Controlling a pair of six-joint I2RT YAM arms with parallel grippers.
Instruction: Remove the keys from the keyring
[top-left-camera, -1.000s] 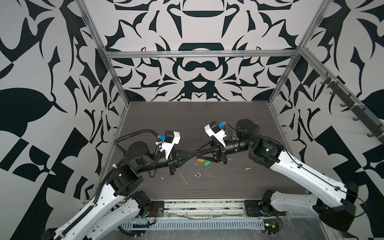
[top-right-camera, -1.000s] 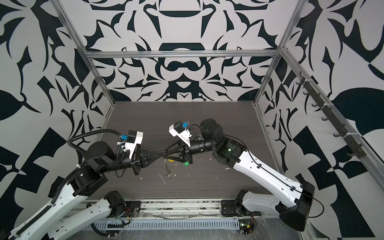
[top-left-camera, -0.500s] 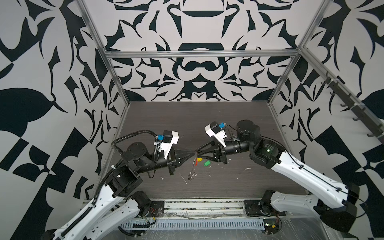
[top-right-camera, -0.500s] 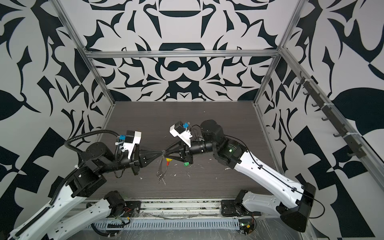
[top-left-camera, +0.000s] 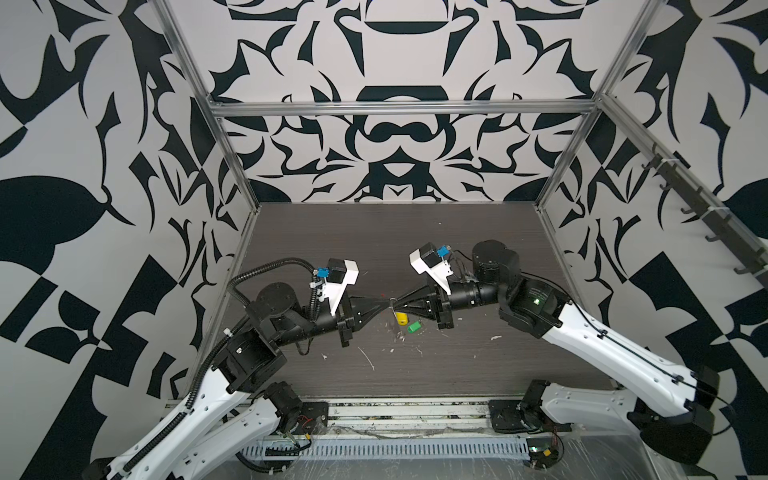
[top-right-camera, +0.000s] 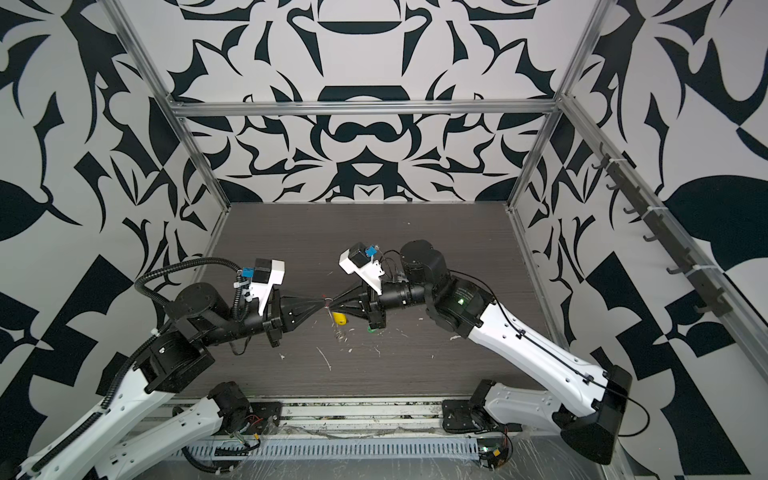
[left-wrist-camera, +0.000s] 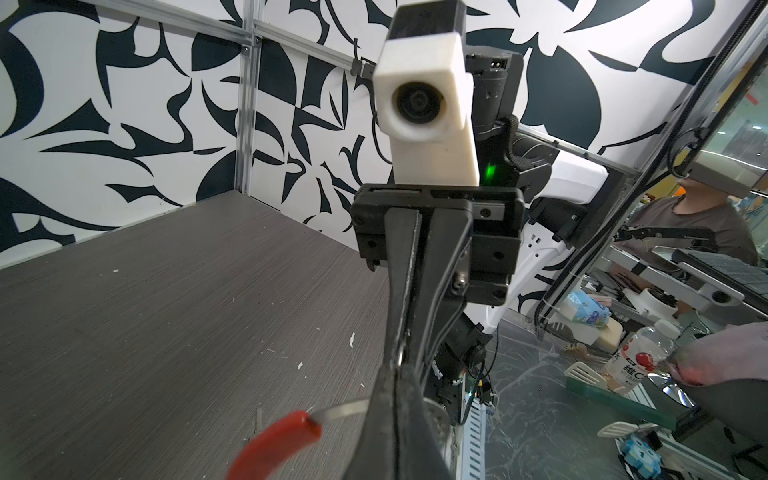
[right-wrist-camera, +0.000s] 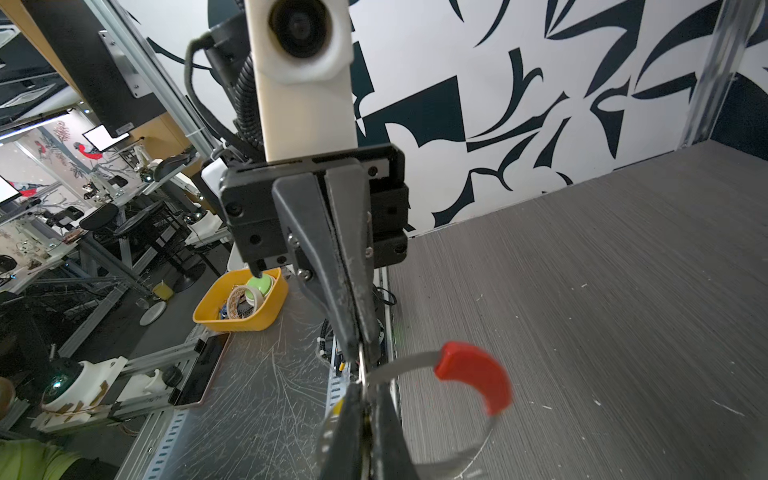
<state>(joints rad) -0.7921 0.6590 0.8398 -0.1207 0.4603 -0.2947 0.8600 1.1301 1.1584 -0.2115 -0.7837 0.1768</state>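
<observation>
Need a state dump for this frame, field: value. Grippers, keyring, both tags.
left gripper: shut on keyring, fingers tip to tip with the right
right gripper: shut at the same spot; what it pinches is unclear
keyring: held off the table; red sleeve clear of both grippers
yellow tag: just below the meeting fingertips; on or off the keyring cannot be told
green tag: beside yellow tag, under right gripper, apparently lying on the table
</observation>
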